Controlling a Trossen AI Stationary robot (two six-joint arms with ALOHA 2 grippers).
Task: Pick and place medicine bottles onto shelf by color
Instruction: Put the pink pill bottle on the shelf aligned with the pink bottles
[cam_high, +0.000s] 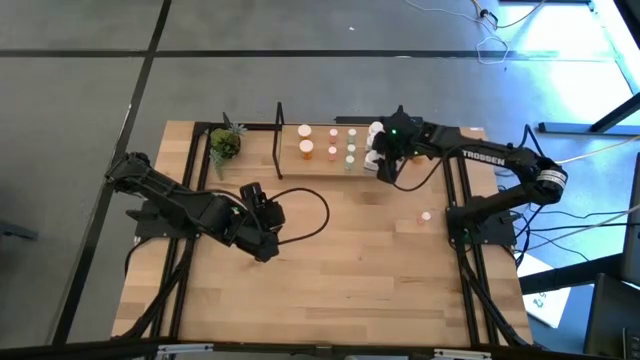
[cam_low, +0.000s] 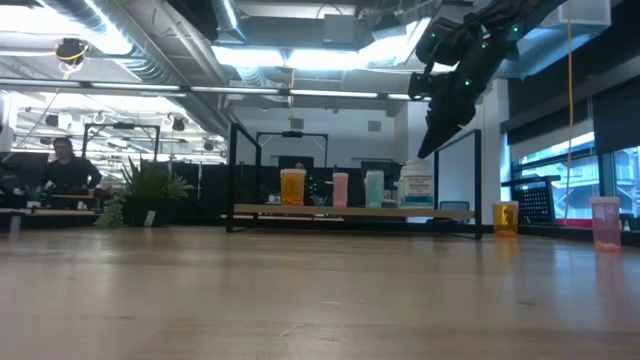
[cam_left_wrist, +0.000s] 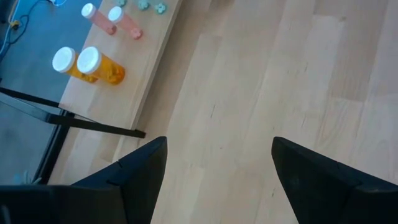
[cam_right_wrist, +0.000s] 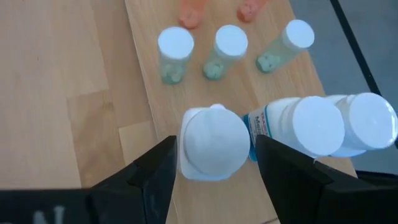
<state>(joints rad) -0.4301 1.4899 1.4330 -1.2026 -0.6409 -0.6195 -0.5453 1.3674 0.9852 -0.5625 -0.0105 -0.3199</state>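
Observation:
The shelf (cam_high: 330, 165) stands at the table's far edge. On its board stand two orange bottles (cam_high: 306, 149), pink bottles (cam_high: 333, 150), pale green bottles (cam_high: 351, 148) and white bottles (cam_high: 373, 145). My right gripper (cam_high: 383, 165) is open over the shelf's right end. Its fingers point down on either side of one white bottle's cap (cam_right_wrist: 214, 143). In the low view the fingertips (cam_low: 425, 150) hang just above that bottle (cam_low: 415, 187), which stands upright on the board. My left gripper (cam_high: 265, 245) is open and empty over the bare table, left of the middle.
A pink bottle (cam_high: 425, 216) stands alone on the table right of the middle, and also shows in the low view (cam_low: 605, 222). An orange bottle (cam_low: 505, 217) stands on the table beside the shelf's right end. A small potted plant (cam_high: 225, 145) stands left of the shelf.

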